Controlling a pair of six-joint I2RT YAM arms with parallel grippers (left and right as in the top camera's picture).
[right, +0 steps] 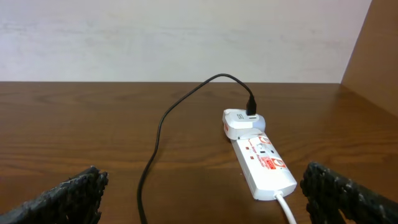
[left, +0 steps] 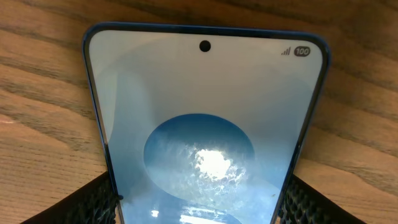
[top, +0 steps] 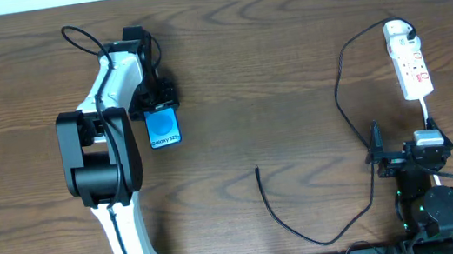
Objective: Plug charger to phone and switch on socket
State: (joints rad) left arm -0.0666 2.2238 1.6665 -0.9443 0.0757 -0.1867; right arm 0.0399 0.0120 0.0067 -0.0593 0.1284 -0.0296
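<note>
Phone [left: 205,124] clenched in left gripper [left: 202,200].
Right gripper [right: 205,194] (released, empty) should fetch charger tip [top: 257,169], 4 o'clock of phone, aligning squarely.

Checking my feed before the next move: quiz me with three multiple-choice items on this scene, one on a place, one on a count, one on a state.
1. Where does the charger's tip lie?
A) hanging off the edge
B) on the table, near its middle
C) out of view

2. How many plugs sit in the power strip?
A) none
B) one
C) three

3. The right gripper is:
A) open, empty
B) shut on the tip
C) shut on the power strip

Answers:
1 B, it lies loose on bare wood.
2 B, only the white plug sits at its far end.
3 A, its fingers stand wide apart, with nothing gripped.
</note>
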